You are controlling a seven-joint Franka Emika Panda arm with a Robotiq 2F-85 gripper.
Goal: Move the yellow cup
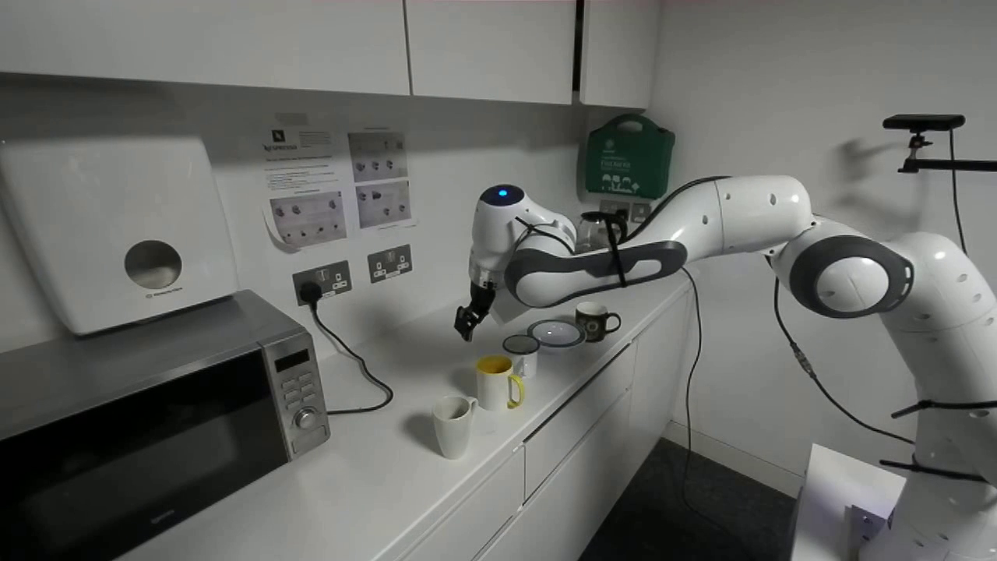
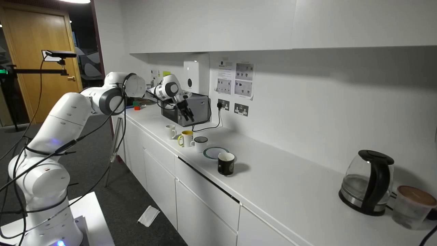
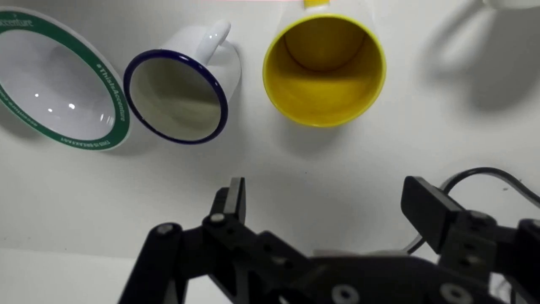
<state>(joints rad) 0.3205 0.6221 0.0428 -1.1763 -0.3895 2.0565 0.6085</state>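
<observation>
While I look down through the wrist view, the gripper [image 3: 325, 185] has its two black fingers [image 3: 430, 211] spread wide apart, with white counter [image 3: 105, 202] showing between them. I have it hanging above the counter; in an exterior view it is left of the yellow cup [image 1: 492, 387], on the side toward the wall [image 1: 467, 148]. The yellow cup stands upright, second from the near end of a row, apart from the fingers; its outside is white, its inside yellow, and its yellow handle points right, toward the counter's front edge. Just on its near side I see a white mug [image 1: 452, 430]. Just on its far side is a blue-rimmed mug [image 1: 523, 362], with a strip of counter between the two. Next comes a green-rimmed bowl [image 1: 557, 334], so close to the blue-rimmed mug that I cannot tell whether they touch, and a dark mug [image 1: 593, 322] stands at the far end. Off to the left sits a microwave [image 1: 156, 413]. In an exterior view a kettle [image 2: 370, 184] stands near, on the right, well apart from the row.
</observation>
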